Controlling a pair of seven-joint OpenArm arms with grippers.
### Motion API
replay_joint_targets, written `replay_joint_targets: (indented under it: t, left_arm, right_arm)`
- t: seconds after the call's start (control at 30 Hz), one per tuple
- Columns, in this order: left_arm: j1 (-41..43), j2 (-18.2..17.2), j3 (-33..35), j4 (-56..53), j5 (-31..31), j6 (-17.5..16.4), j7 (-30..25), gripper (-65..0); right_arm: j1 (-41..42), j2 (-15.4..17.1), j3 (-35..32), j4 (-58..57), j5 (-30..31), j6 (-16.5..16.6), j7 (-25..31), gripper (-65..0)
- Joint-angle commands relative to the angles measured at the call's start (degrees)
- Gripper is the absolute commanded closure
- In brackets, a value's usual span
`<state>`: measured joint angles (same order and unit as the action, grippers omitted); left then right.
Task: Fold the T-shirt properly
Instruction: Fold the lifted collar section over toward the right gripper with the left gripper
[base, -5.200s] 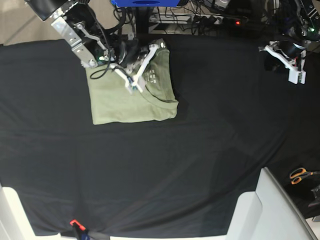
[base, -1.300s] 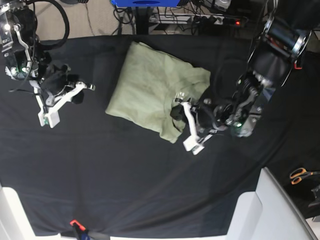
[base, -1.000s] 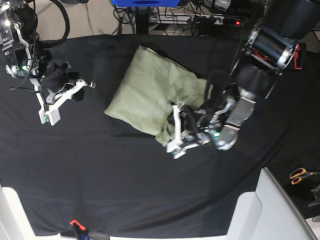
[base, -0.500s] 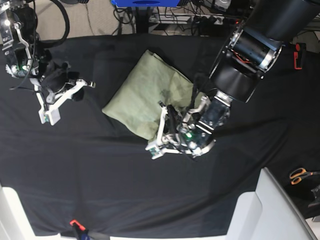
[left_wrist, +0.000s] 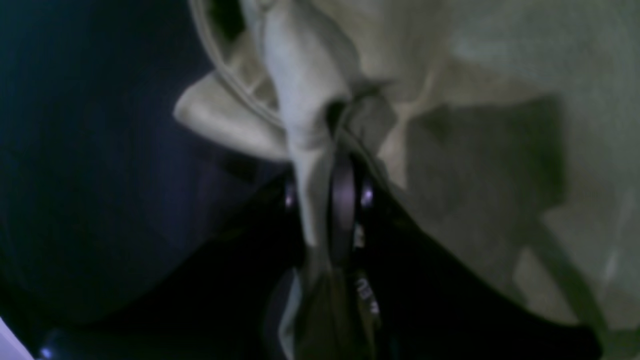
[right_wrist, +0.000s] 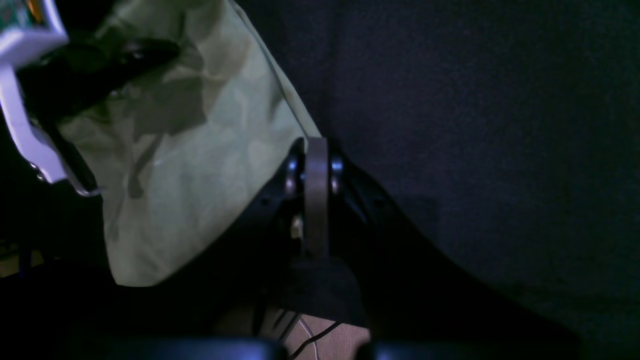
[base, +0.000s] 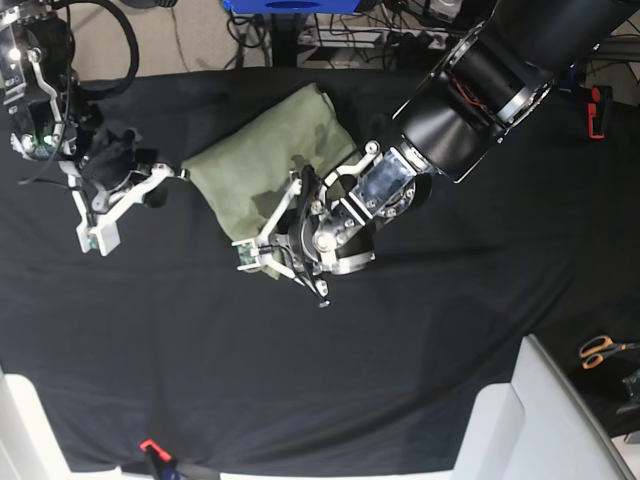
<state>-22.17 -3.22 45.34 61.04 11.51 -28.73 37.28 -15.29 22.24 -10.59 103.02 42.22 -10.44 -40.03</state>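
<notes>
Base view: T-shirt (base: 270, 165) lies folded upper centre on the black cloth (base: 330, 370), left gripper (base: 262, 255) clamped on a wad at its lower edge. Right gripper (base: 100, 215) at left, shut, empty. Risk: thin pinch slipping, or layers dragging apart and undoing the fold.

The T-shirt (base: 270, 160) lies on the table cloth (base: 300, 350), between the left gripper (base: 262, 250) and the right gripper (base: 120, 205).
</notes>
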Motion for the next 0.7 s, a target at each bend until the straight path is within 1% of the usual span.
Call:
replay_joint_targets:
  t: [0.0, 0.23, 0.43, 0.53, 0.67]
  left_arm:
    - [-1.0, 0.5, 0.6, 1.0, 0.3, -0.2, -2.0, 0.0]
    - [-1.3, 0.7, 5.0, 1.0, 7.7, -0.2, -7.3, 0.0]
    - [-1.7, 1.9, 5.3, 0.9, 12.1, -0.5, -10.6, 0.0]
    - [-2.1, 2.0, 6.9, 1.0, 13.0, -0.5, -12.2, 0.0]
    - [-4.0, 2.0, 11.6, 0.5, 12.5, -0.5, -12.7, 0.0]
  right_arm:
    - [0.6, 0.7, 0.5, 0.9, 0.3, 0.4, 0.9, 0.0]
    - [0.7, 1.0, 0.5, 0.8, 0.2, 0.4, 0.9, 0.0]
    - [0.7, 1.1, 0.5, 0.7, 0.2, 0.3, 0.9, 0.0]
    - [0.7, 1.1, 0.5, 0.7, 0.1, 0.2, 0.9, 0.0]
    - [0.8, 1.1, 0.6, 0.7, 0.1, 0.2, 0.9, 0.0]
